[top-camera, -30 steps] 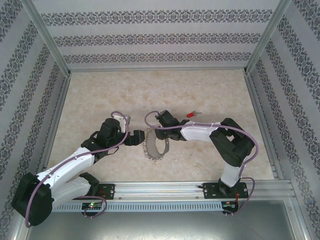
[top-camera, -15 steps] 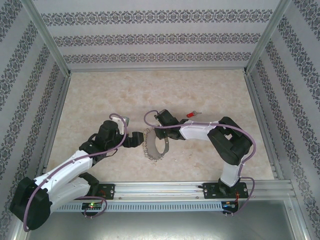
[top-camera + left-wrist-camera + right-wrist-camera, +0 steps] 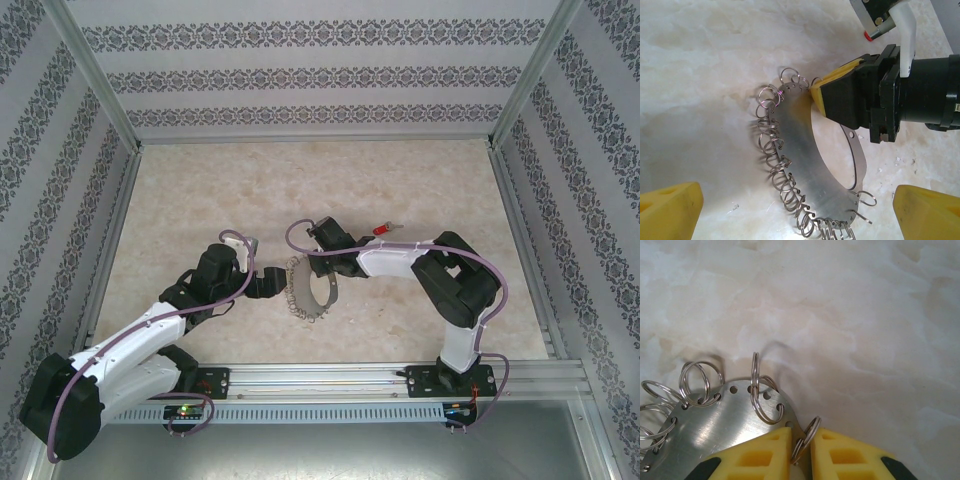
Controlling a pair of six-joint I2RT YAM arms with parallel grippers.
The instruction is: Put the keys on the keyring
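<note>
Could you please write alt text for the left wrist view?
The right gripper's yellow fingers are closing at the rim of a grey keyring fringed with small split rings, on a marbled table. The left gripper's yellow fingers stand wide open either side.

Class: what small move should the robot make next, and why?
Probably close the right hand the rest of the way: its pads are still a little apart at the rim of the keyring, which rests on the table, while the left hand stands open and the key lies apart.

The keyring (image 3: 807, 170) is not yet clamped at its rim by the right gripper (image 3: 822, 92); the left gripper (image 3: 796, 200) is held wide apart.
</note>
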